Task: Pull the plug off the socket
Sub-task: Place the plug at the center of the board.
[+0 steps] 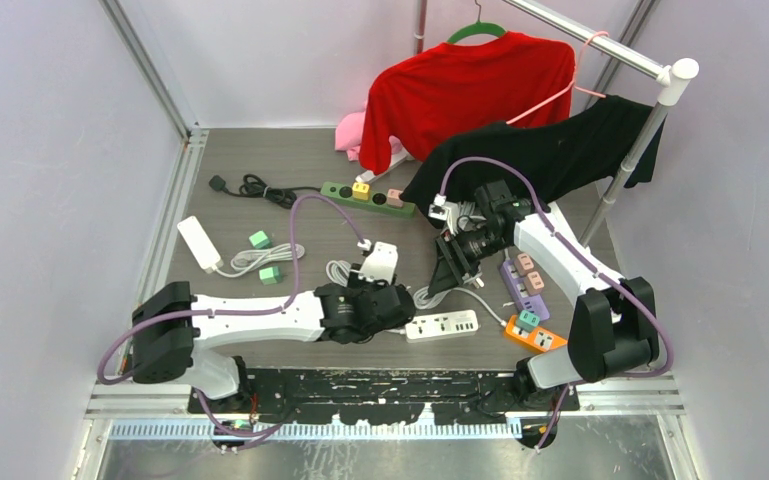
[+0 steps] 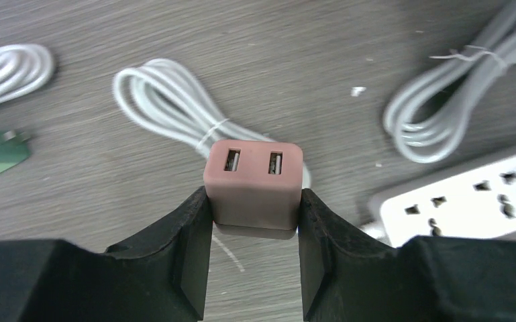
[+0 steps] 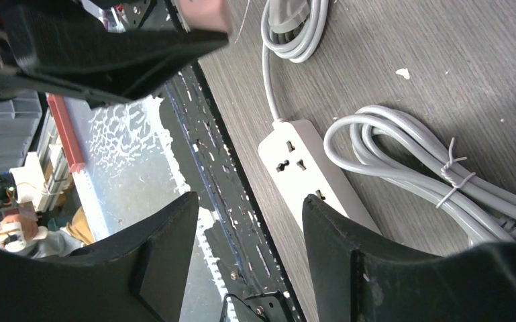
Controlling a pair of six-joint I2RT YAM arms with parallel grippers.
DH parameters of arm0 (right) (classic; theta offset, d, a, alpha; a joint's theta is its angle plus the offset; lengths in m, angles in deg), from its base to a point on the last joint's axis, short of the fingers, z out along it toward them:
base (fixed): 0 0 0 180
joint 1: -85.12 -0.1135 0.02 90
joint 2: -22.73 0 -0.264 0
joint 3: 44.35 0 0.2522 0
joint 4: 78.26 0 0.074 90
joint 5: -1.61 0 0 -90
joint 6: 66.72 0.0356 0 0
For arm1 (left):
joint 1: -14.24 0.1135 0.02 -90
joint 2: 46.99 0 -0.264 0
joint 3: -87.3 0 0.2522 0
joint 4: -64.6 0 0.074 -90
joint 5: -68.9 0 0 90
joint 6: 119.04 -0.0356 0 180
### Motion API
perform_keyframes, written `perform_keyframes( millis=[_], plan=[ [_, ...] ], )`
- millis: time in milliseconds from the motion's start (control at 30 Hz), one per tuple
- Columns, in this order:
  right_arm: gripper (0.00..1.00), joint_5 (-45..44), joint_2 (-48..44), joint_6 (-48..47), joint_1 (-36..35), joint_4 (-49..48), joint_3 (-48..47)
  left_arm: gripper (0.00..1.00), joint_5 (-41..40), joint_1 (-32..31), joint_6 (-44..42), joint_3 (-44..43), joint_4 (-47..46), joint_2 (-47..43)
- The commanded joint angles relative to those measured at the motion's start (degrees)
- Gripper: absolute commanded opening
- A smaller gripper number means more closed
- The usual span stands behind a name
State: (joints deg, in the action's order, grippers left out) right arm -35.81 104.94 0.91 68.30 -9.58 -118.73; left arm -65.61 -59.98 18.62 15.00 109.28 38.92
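While the left claw pinches the pink plug, the right claw stands spread.

You've pale lilac walls left and right; a grey wood-grain tabletop between; a clothes rail stands far right.

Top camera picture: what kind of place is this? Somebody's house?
Probably a robot test booth, not a house: metal frame with plain walls, left arm and right arm bolted at the table edge, several power strips laid out.
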Motion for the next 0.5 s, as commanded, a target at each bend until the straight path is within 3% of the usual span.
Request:
perform_keyframes(
  millis=[0,200,467],
  plan=[
    [0.63,0.6,-1.8,-0.7,-0.2,0.2,-1.7,0.00,-9.7,1.8,6.5,-0.2,11.7,-3.0],
    [0.63,0.2,-1.7,-0.6,-0.2,0.0,-1.6,0.00,-9.6,7.9,9.2,0.7,18.7,-2.8],
    [0.63,-0.1,-1.7,-0.7,-0.2,0.0,-1.6,0.00,-6.3,17.4,9.8,3.9,18.6,-3.3]
  ],
)
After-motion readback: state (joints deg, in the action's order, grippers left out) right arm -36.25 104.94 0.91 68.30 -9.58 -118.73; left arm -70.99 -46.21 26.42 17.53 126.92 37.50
